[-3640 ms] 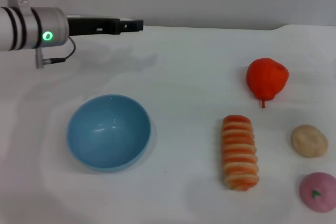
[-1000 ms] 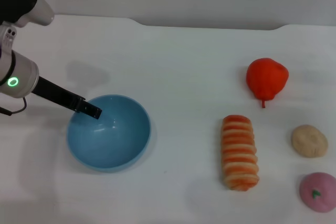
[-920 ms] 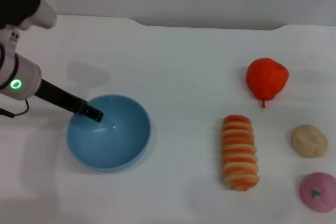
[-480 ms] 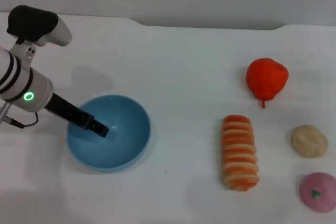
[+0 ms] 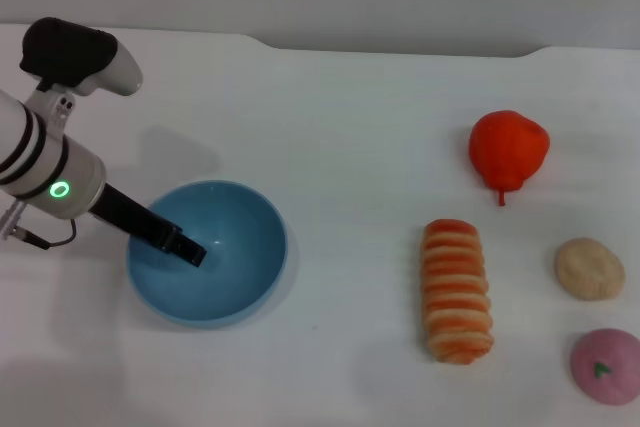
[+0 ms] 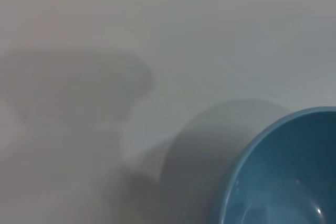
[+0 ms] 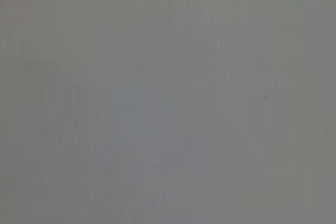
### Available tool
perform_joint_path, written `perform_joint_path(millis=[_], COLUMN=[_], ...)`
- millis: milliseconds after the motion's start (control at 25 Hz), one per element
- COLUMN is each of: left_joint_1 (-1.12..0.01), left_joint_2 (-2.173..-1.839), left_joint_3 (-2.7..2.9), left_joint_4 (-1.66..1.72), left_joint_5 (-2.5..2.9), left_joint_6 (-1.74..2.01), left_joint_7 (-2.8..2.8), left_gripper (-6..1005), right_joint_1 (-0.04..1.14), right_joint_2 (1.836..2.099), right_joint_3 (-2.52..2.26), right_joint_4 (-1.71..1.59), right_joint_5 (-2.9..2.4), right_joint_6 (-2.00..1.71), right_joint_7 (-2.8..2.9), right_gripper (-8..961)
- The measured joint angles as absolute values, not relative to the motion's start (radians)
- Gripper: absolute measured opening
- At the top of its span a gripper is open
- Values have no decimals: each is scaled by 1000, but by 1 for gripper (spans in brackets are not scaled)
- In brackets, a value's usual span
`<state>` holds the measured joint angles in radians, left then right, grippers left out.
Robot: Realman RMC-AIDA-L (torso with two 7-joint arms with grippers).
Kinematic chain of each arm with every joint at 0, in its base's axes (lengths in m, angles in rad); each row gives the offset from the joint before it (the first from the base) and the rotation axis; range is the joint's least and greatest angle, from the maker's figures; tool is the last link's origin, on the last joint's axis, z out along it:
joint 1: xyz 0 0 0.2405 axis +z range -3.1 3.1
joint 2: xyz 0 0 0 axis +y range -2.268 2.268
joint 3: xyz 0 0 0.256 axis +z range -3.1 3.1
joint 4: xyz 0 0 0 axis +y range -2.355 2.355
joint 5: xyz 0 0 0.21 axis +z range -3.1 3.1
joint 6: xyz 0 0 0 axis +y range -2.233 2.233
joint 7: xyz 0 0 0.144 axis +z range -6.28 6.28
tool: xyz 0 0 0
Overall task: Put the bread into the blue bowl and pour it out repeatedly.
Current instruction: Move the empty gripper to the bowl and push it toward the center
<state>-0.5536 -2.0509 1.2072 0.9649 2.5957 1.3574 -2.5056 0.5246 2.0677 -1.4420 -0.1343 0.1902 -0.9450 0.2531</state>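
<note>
The bread point(image 5: 457, 290), a long loaf with orange and cream stripes, lies on the white table right of centre. The light blue bowl point(image 5: 240, 237) sits upright and empty on the left; its rim also shows in the left wrist view point(image 6: 283, 171). My left gripper point(image 5: 186, 247) reaches down from the left, over the bowl's left rim, with its dark tip inside the bowl. The right gripper is out of view, and the right wrist view shows only plain grey.
A red-orange pear-like fruit point(image 5: 509, 151) stands at the back right. A small round beige bun point(image 5: 589, 268) and a pink round piece point(image 5: 606, 366) lie at the right edge, beside the bread. The table's back edge runs along the top.
My left arm came down from the back left to the bowl. Then its tip slid a little further into the bowl. The bowl and bread have not moved.
</note>
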Motion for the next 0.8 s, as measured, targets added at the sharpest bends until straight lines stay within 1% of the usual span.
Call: perform_joint_path(millis=[160, 600, 800], left_joint_1=[-554, -578, -595], left_joint_2=[-2049, -2053, -2051], left_joint_3=[1228, 1233, 1229], left_joint_4=[961, 950, 950], left_joint_5=[2603, 2613, 2612], left_joint_6=[1354, 1345, 1350], left_joint_7=[-2505, -2536, -2573], left_gripper=[799, 341, 117], right_joint_1=[525, 525, 531], right_joint_2=[2068, 2068, 2072], right_joint_3=[-1442, -1437, -1416], right_joint_4=[-134, -140, -165], right_joint_5=[190, 196, 241], right_joint_6=[-945, -945, -920], right_joint_7=[253, 259, 301], right_gripper=[502, 504, 504])
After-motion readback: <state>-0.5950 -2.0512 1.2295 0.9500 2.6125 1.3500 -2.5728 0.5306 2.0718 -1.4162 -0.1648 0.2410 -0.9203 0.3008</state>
